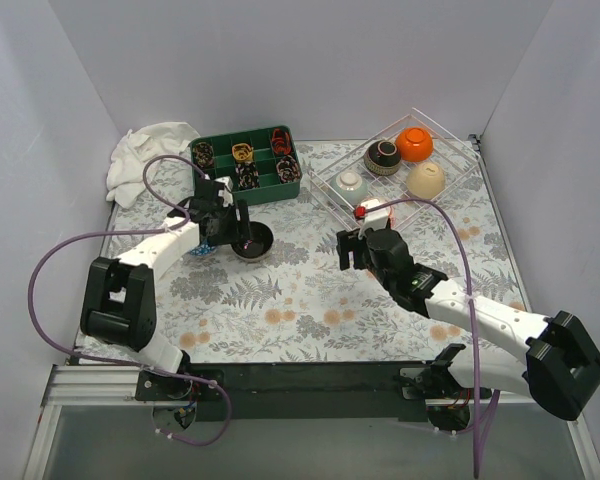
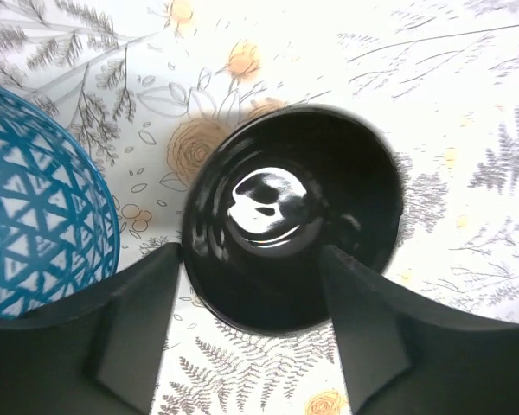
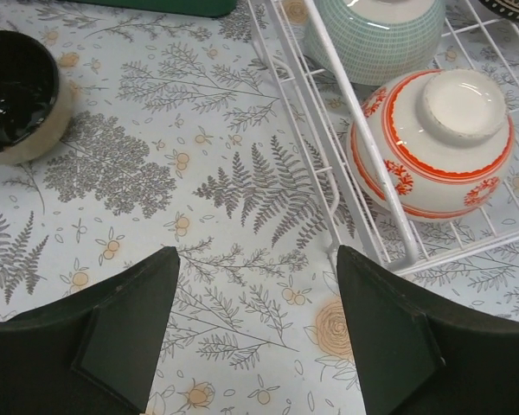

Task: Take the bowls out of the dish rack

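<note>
Top view: the dish rack (image 1: pixel 450 150) sits at the far right corner of the desk (image 1: pixel 310 300). I count five bowls in it: orange bowl (image 1: pixel 414 144), dark patterned bowl (image 1: pixel 383 157), cream bowl (image 1: pixel 426 180), pale green bowl (image 1: pixel 350 185), and red-and-white bowl (image 1: pixel 372 211) at the rack's near corner. Two bowls are out on the desk toward the left edge: black bowl (image 1: pixel 252 243) and blue lattice bowl (image 1: pixel 202 250), the blue one half under the left arm. The left pincer (image 1: pixel 235 230) is right at the black bowl. The right pincer (image 1: pixel 358 240) is mid-desk, just beside the rack's near corner. A green tray (image 1: pixel 245 165) and a white cloth (image 1: pixel 150 155) sit along the far edge and play no part.

Left wrist: the black bowl stands upright on the desk, with the blue lattice bowl just beside it. The pincer's jaws are apart, either side of the bowl's near rim, with nothing pinched. It reads as released.

Right wrist: jaws wide, empty, over bare desk. The rack's wire edge is close on the right. The red-and-white bowl lies upside down just inside, and the pale green one is behind it.

Progress: roughly a third done, I'd say. Two bowls are unloaded and five are left. The red-and-white bowl looks like the right arm's likely next pick.
</note>
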Available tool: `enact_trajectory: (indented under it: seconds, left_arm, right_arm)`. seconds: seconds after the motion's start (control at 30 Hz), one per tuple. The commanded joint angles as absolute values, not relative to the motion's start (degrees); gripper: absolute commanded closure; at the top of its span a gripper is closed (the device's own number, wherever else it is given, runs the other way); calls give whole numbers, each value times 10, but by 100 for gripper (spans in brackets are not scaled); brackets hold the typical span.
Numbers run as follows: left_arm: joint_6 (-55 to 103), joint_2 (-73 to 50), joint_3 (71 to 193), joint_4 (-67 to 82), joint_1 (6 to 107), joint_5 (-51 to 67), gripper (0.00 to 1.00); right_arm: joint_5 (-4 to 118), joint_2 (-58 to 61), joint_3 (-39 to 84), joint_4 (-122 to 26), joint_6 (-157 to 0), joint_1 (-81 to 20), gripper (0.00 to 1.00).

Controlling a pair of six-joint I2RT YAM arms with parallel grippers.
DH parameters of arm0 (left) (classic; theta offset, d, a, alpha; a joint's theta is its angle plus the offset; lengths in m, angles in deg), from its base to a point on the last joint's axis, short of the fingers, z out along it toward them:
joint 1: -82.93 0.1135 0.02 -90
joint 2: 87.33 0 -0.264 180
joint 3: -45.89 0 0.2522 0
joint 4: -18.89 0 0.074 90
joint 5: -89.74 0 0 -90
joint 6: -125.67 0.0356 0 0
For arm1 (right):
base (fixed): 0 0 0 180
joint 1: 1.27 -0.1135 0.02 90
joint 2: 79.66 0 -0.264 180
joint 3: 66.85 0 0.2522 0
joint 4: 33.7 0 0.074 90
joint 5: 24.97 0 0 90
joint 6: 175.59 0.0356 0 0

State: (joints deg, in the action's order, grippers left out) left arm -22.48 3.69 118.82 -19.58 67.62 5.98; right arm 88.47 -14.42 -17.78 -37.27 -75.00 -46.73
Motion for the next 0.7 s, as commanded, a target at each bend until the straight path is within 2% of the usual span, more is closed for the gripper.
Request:
enact_trajectory:
  seconds: [0.0, 0.3, 0.47, 0.67]
  left_arm:
    - [-221, -51, 1177, -174, 679, 63, 28]
    - [-214, -179, 1134, -153, 679, 47, 2]
    - [-207, -267, 1082, -123, 678, 10, 2]
    - [-202, -371, 1023, -90, 677, -57, 2]
  right_arm:
    - [916, -158, -136, -389, -766, -454, 18]
    - [963, -130, -55, -495, -785, -412, 20]
    - [942, -106, 0, -526, -787, -363, 20]
    - [857, -32, 60, -541, -776, -284, 22]
